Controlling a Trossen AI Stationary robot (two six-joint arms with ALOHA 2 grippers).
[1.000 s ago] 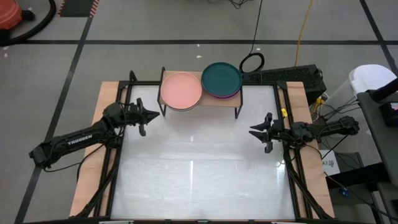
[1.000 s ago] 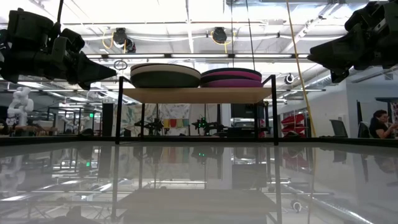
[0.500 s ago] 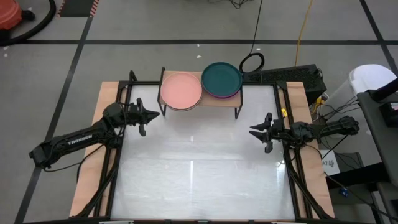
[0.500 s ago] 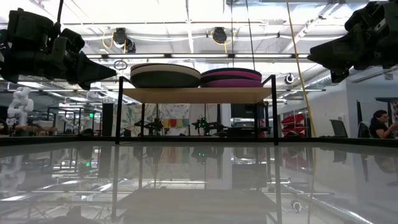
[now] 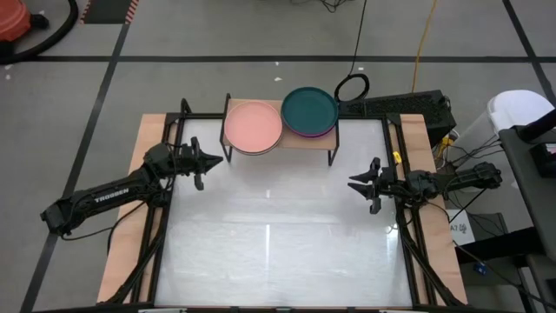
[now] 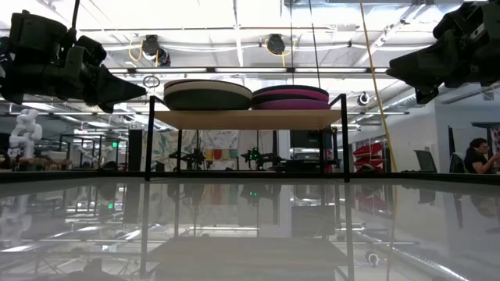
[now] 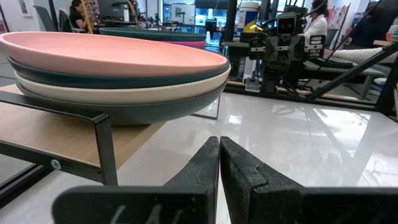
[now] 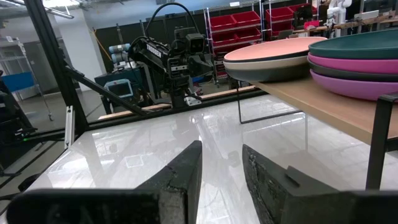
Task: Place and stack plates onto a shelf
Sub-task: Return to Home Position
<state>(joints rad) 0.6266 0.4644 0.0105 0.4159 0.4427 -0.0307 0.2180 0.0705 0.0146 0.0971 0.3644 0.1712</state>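
- A glossy white table (image 5: 278, 252) stands in a busy workshop, with one dark arm at each side edge.
- The left gripper (image 5: 211, 162) hangs over the table's left edge, its fingers pressed together and holding nothing.
- Just ahead of its tips is the shelf (image 6: 246, 119), and the near stack on it is topped by a pink plate (image 5: 253, 125).
- The right gripper (image 5: 354, 183) hangs by the right edge, its fingers slightly spread and empty.
- Ahead of it and off to one side, a second stack topped by a teal plate (image 5: 309, 108) sits just beside the first.
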